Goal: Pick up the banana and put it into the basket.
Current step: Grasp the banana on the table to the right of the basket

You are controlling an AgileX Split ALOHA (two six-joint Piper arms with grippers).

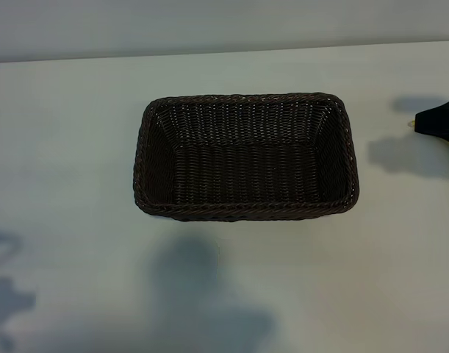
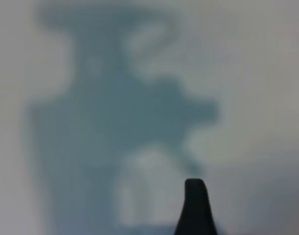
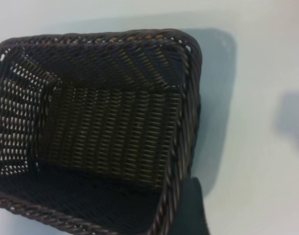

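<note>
Dark brown woven wicker basket (image 1: pixel 246 157) sits on the pale surface (image 1: pixel 70 147), just beside the right fingers (image 3: pixel 191 208). Both arms' fingers stand wide apart, holding nothing. No writing visible.

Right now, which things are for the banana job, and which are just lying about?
For the job: empty wicker basket; right arm at the table's right edge; banana not clearly in view.
Just there: white table, arm shadows.

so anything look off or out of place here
Nothing is spilled or damaged. The basket sits upright and empty on the table. The one oddity: no whole banana is in view, only a yellow sliver under a dark object at the right edge.
</note>
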